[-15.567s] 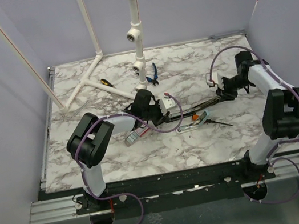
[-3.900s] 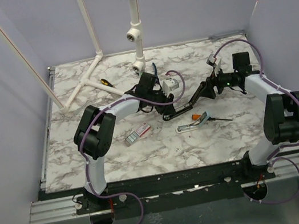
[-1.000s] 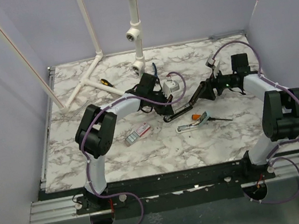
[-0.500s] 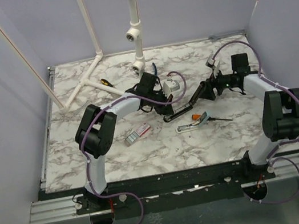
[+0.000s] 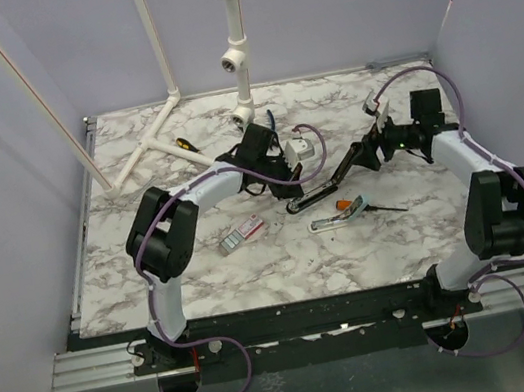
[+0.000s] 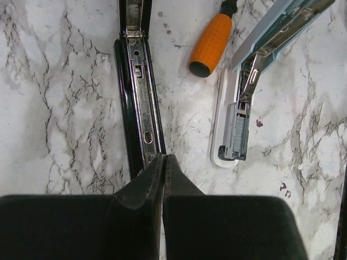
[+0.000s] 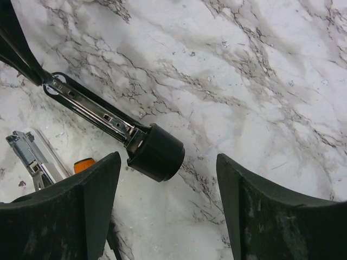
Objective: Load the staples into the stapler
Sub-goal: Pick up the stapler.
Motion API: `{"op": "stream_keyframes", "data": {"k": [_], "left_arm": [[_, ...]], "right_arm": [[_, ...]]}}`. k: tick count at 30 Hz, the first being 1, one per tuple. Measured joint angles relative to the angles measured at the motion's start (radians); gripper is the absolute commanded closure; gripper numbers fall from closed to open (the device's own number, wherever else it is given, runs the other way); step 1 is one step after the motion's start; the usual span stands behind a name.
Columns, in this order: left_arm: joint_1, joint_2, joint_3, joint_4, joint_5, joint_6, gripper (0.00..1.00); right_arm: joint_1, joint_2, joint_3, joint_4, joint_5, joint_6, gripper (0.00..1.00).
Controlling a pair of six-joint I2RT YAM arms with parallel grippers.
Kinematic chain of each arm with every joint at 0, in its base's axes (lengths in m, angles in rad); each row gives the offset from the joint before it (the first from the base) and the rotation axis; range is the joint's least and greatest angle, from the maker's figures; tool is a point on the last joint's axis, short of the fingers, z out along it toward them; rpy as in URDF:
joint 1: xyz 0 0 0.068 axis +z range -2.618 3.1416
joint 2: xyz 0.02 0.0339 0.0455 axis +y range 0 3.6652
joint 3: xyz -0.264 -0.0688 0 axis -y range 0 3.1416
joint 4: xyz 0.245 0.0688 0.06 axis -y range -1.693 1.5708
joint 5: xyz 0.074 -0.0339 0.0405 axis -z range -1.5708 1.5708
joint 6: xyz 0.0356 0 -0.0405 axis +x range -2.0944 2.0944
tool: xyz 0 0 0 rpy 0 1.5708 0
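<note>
Here, left fingers (image 6: 138,192) together at stapler (image 6: 140,103) tip, right fingers (image 7: 81,208) apart around its head

table (image 6: 65,81): marble-print top, smooth, faint sheen. stapler (image 6: 140,103): black body, smooth semi-matt, looks like plastic. Its inner channel is bare bright stamped metal, and the rounded end cap in the right wrist view is matt black. screwdriver (image 6: 210,46): orange handle, smooth glossy plastic, dark butt end. teal bar (image 6: 282,24): pale satin plastic shell over bright metal insides, on a white glossy plastic base. left gripper (image 6: 164,158) and right gripper (image 7: 167,162): fingers matt black plastic, faintly grainy, with pale dusty scuffs on the right pair. pipes (image 5: 231,19): smooth white plastic. front rail (image 5: 99,367): bare silvery metal, dull finish. staples box (image 5: 241,233): too small to tell the material.
</note>
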Motion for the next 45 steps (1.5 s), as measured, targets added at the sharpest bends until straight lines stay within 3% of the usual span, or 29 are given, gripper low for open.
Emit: {"op": "stream_keyframes", "data": {"k": [11, 18, 27, 34, 45], "left_arm": [[-0.008, -0.068, -0.059, 0.0, 0.0, 0.083, 1.0], [-0.043, -0.16, -0.087, -0.006, 0.048, 0.101, 1.0], [-0.057, -0.339, -0.115, 0.009, 0.186, 0.088, 1.0], [-0.057, -0.433, -0.199, 0.009, 0.243, 0.092, 1.0], [-0.052, -0.452, -0.114, 0.053, 0.315, -0.027, 1.0]], "right_arm": [[0.0, -0.145, 0.0, -0.002, 0.032, -0.071, 0.27], [0.018, -0.25, 0.008, -0.075, -0.046, -0.214, 0.3], [0.235, -0.307, -0.066, -0.099, -0.074, -0.286, 0.3], [0.293, -0.314, -0.078, -0.084, -0.116, -0.278, 0.3], [0.405, -0.325, -0.094, -0.018, -0.21, -0.241, 0.37]]}}
